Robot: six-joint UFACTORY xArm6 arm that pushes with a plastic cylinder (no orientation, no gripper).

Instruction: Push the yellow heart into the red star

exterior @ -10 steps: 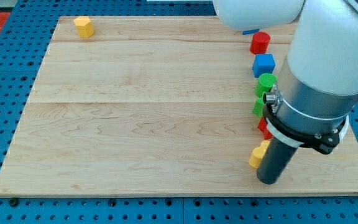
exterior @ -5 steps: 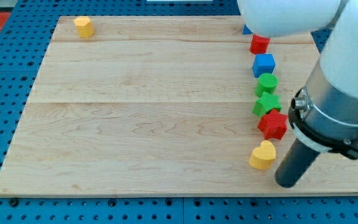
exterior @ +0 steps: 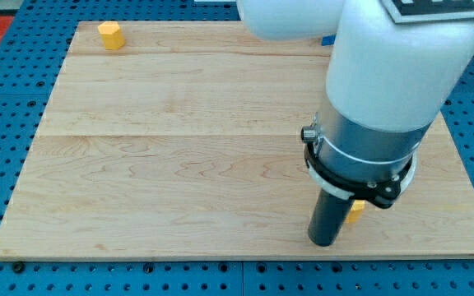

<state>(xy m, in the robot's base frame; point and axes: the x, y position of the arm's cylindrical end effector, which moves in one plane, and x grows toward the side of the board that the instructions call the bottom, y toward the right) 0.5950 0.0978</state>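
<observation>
Now my tip sits near the board's bottom edge, just left of the yellow heart, having swung over from its right, gripping nothing.

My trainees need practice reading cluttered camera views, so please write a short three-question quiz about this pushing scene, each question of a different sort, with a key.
1. True or false: the red star is in plain view.
2. Where is my tip relative to the yellow heart? A) at the view's left of it, close beside B) far above it C) at its right
3. Fill in: the yellow block near the view's top left stands on the wooden ____.

Key
1. False: the arm covers that part of the board.
2. A; only a sliver of the heart shows beside the rod.
3. board
</observation>
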